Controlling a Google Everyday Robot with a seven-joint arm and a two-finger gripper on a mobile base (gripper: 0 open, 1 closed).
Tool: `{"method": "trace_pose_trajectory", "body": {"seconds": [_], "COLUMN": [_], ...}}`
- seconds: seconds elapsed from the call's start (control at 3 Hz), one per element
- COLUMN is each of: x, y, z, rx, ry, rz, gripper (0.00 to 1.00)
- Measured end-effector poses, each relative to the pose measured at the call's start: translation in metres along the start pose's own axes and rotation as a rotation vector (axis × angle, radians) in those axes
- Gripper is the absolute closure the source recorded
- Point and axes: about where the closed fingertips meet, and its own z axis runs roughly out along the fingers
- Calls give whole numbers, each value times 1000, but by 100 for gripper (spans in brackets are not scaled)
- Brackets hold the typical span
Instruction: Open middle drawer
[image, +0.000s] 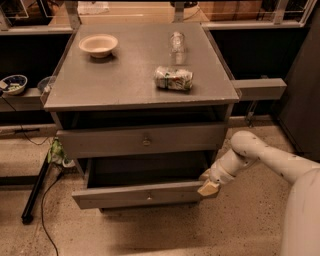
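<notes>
The middle drawer (115, 196) stands partly out from the front of the grey cabinet (125, 85), its dark interior showing behind a flat front that runs crosswise, left to right along the cabinet's face. Its small round knob (148, 197) sits at the centre of that front. The uppermost drawer (110, 142) above it lies flush with the cabinet. The gripper (207, 186) is at the right end of the middle drawer's front, at the cabinet's front right corner, touching or just beside the top edge; whether it grips the edge or only rests there cannot be told. The drawer lies to the gripper's left, so further opening likely means drawing straight out from the cabinet's face, square to the front.
</notes>
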Motion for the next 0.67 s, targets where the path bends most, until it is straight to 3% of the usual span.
{"method": "trace_pose_trajectory", "body": {"seconds": [0.67], "x": [0], "y": [-14], "z": [-6], "rx": [0], "ry": [0], "rz": [0], "gripper": [100]}}
